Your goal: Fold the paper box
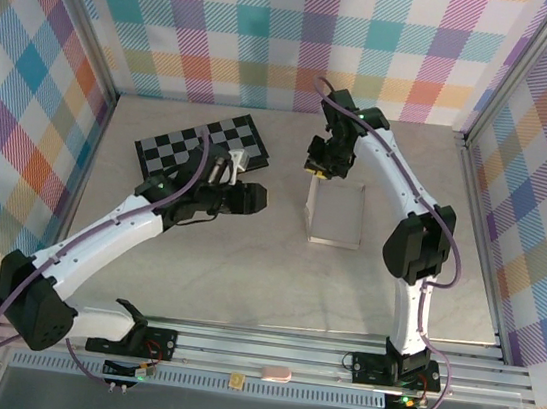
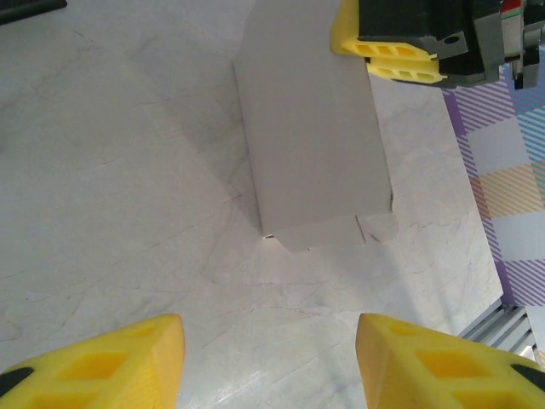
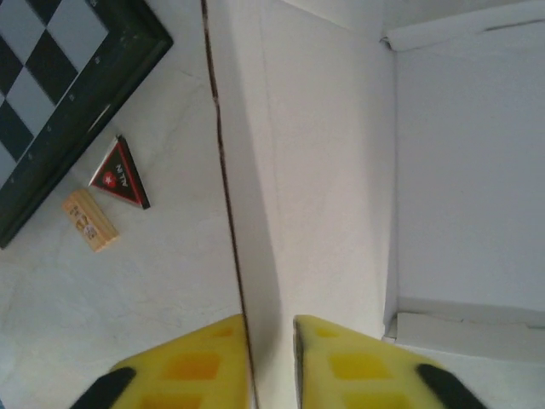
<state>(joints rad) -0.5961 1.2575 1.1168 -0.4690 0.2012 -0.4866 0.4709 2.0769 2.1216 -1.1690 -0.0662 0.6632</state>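
Right wrist view: the right fingers (image 3: pixel 341 358) pinch a wall of the paper box (image 3: pixel 460 170), which stands on the desk (image 1: pixel 244 271) right of the checkered board (image 1: pixel 201 145). Left fingers (image 2: pixel 111 362) gape wide, empty.

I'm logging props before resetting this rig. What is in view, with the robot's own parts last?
paper box: one, white, middle of the table, right of the board.
checkered board: one, black and grey, far left of the table.
triangular piece: one, red and black, on the table beside the board's edge.
wooden block: one, tan, next to the triangular piece.
table: one, pale marbled.
left pincer: one, yellow fingers, open, facing the box.
right pincer: one, yellow fingers, closed on a box wall.
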